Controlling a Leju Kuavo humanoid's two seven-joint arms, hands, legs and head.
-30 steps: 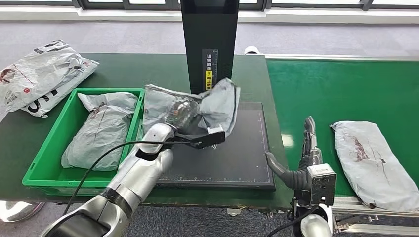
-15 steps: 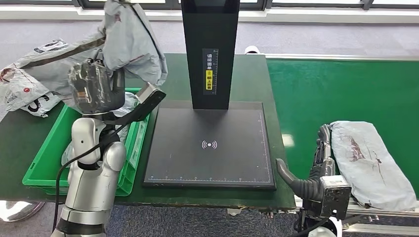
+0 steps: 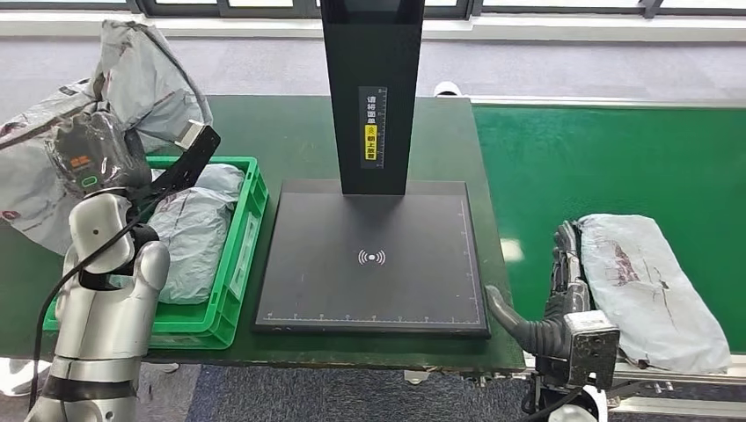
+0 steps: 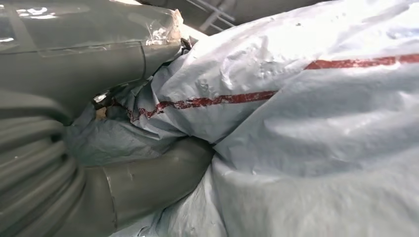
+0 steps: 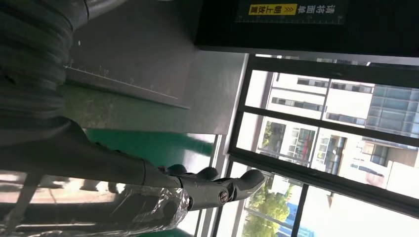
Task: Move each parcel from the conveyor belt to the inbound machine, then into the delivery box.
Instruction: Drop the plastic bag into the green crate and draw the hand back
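Since half a second ago, the left hand [image 3: 97, 154] has swung further left in the head view, carrying its crumpled grey plastic parcel [image 3: 145, 75] from above the bin's inner corner to a spot over the bin's far-left side. Right hand [image 3: 563, 264] has edged slightly left, as has the flat grey plastic parcel on the green belt [image 3: 647, 286].

Head view: left arm is bent upright at the tabletop's [image 3: 290, 132] near-left edge, the hand raised high with the held parcel bunched above and behind it. Below it sits the green plastic delivery bin [image 3: 237, 264], with a grey bagged parcel lying inside [image 3: 189, 237]. Another white-grey printed parcel [image 3: 26, 189] lies on the tabletop left of the bin, partly behind the arm. Black flat scanner pad of the inbound machine [image 3: 374, 255] is bare, its black upright column [image 3: 374, 88] at the far edge. Right hand rests low at the edge of the green conveyor belt [image 3: 598, 149], fingers extended forward, just beside the belt parcel's near-left edge; contact cannot be told.

Left wrist view: grey thumb [image 4: 148, 185] and fingers [image 4: 99, 49] are closed around a fold of the held parcel [image 4: 306, 123], which bears a red stripe.

Right wrist view: right hand [image 5: 148, 177] holds nothing, its dark fingers [image 5: 232, 185] stretched out, thumb apart.
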